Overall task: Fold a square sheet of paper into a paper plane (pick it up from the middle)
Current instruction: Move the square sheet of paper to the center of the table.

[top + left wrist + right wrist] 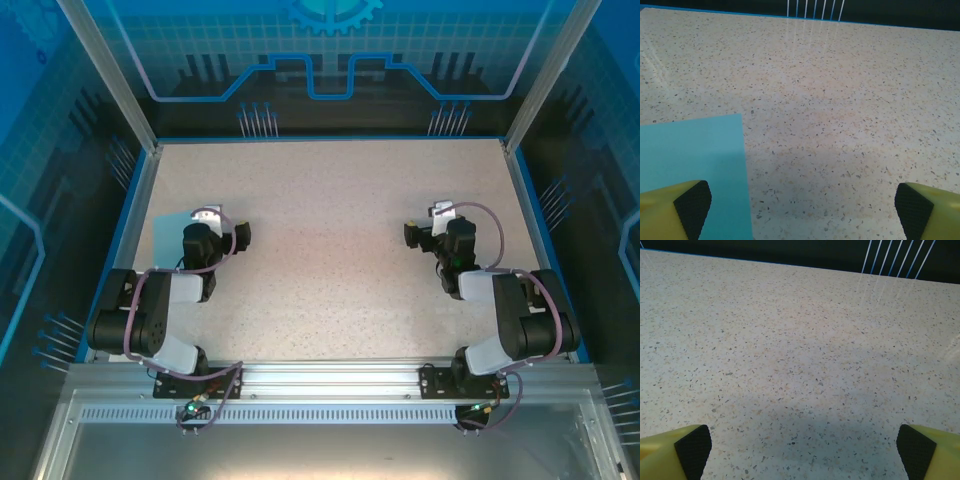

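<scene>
The square sheet of paper [166,240] is pale cyan-blue and lies flat on the speckled table [330,200] at the left side. My left gripper [213,230] hangs over the sheet's right edge. In the left wrist view the sheet [690,155] fills the lower left corner. The left gripper [802,207] is open; its left fingertip [692,205] is above the paper and its right one is above bare table. My right gripper [440,228] is on the right side of the table. It stands open [804,451] over bare table with nothing between its fingers.
A blue rim [330,139] borders the table's far edge, with metal frame posts [120,80] at the back corners. An aluminium rail [330,380] carries both arm bases at the near edge. Thin white rods [895,257] stand beyond the far edge.
</scene>
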### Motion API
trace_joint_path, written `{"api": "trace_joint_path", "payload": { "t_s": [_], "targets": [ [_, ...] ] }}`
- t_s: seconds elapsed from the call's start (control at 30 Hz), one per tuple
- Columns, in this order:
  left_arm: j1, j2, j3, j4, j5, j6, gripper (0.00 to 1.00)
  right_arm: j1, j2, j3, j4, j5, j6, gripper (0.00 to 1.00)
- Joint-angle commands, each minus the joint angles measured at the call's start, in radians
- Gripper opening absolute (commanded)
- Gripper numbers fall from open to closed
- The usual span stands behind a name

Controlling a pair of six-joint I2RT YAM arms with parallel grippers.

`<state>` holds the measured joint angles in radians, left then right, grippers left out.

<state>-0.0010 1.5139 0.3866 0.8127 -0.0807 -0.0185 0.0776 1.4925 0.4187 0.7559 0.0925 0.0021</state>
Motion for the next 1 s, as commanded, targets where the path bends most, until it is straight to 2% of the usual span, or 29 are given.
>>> {"api": "trace_joint_path", "payload": {
  "t_s": [0.0,0.77,0.97],
  "targets": [
    [-0.007,0.01,0.022,0.005,0.018,0.02,0.98,-0.016,0.011,0.008,0.005,-0.015,-0.009,0.99],
    [-0.007,0.008,0.021,0.007,0.019,0.019,0.98,-0.017,0.009,0.008,0.006,-0.018,-0.008,0.99],
    [-0.006,-0.081,0.039,-0.096,-0.025,0.003,0.98,0.022,-0.092,0.079,-0.191,0.066,-0.025,0.99]
  ]
}}
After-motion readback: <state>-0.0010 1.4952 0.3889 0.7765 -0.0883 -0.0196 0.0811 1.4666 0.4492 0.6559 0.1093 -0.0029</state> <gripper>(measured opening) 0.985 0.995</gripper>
